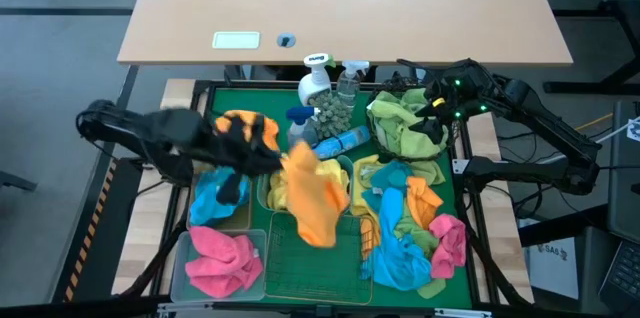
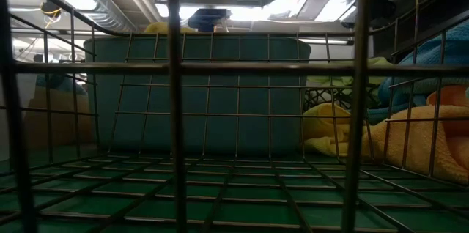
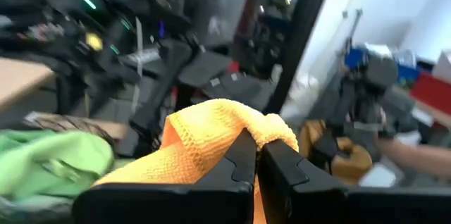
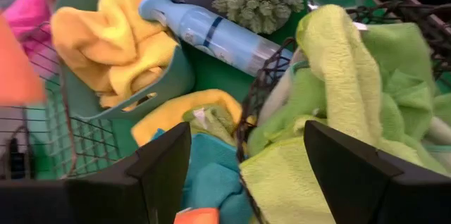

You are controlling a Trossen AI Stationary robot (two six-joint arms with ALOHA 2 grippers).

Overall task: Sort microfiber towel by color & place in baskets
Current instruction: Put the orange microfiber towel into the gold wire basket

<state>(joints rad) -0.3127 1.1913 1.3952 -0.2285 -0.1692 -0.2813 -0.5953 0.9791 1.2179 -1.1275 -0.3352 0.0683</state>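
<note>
My left gripper (image 1: 283,161) is shut on an orange towel (image 1: 315,198) over the middle of the green mat; it also shows in the left wrist view (image 3: 257,155). Below the towel are the teal tub (image 4: 169,83), holding yellow towels, and the green wire basket (image 1: 312,263). My right gripper (image 4: 246,171) hangs open above the rim of the black mesh basket (image 1: 405,123), which is full of green towels, and touches nothing. Pink towels lie in the clear bin (image 1: 180,253). My left gripper pinches a bunched fold of the orange towel (image 3: 243,127) between its two fingers; a hump of cloth sticks out past the fingertips. The fingers lie about level, coming from the table's left. The rest of the towel hangs slack below them (image 1: 322,226), over the wire basket.
A mixed heap of blue, orange, pink and yellow towels (image 1: 415,228) lies at the near right. Spray bottles (image 1: 315,78), a small plant (image 1: 335,108) and a lying blue bottle (image 1: 342,142) crowd the far middle. Orange towels (image 1: 250,128) and blue ones (image 1: 212,203) lie at the left.
</note>
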